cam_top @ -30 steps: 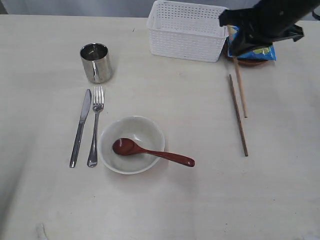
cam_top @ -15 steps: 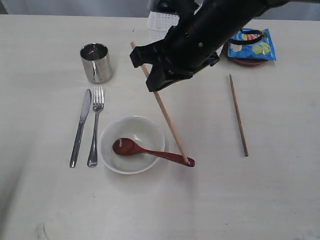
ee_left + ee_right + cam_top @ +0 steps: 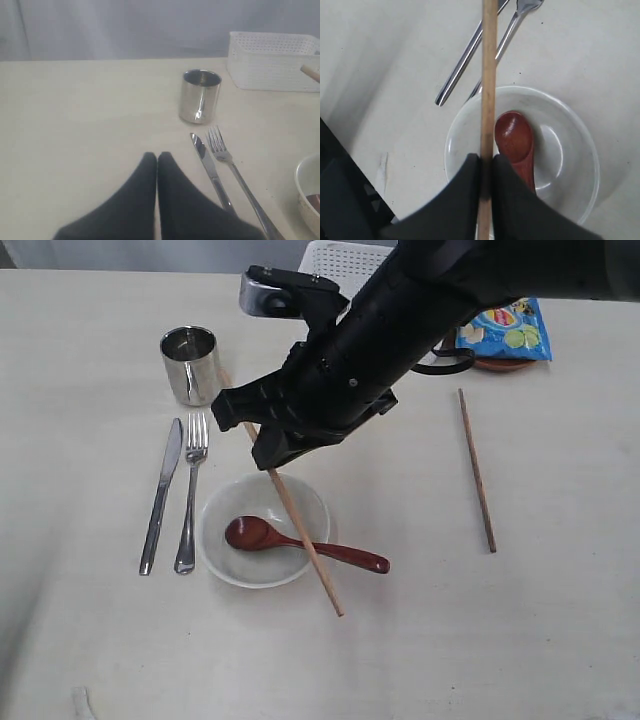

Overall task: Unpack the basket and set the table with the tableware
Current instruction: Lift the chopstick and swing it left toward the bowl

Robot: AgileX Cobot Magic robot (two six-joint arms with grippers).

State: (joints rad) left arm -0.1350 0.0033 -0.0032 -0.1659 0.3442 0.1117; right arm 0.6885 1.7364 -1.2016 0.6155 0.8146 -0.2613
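My right gripper (image 3: 268, 452) (image 3: 486, 159) is shut on one wooden chopstick (image 3: 316, 572) (image 3: 489, 75), held slanted above the off-white bowl (image 3: 238, 492) (image 3: 455, 131). The red-brown spoon (image 3: 300, 545) (image 3: 515, 137) lies in that bowl. A second chopstick (image 3: 477, 470) lies flat on the table (image 3: 100, 640) to the right. Left of the bowl lie the knife (image 3: 160, 495) (image 3: 207, 162) and fork (image 3: 190, 490) (image 3: 227, 160), with the steel cup (image 3: 192, 365) (image 3: 200, 96) behind them. The white basket (image 3: 345, 255) (image 3: 272, 60) is mostly hidden behind my right arm. My left gripper (image 3: 157, 157) is shut and holds nothing.
A blue chips packet (image 3: 505, 328) rests on the round brown plate (image 3: 500, 365) at the back right. My right arm crosses the table's middle from the back right to the bowl.
My right arm has swung left from beside the basket, carrying the chopstick. The stick now hangs over the bowl instead of over the spoon's handle tip.
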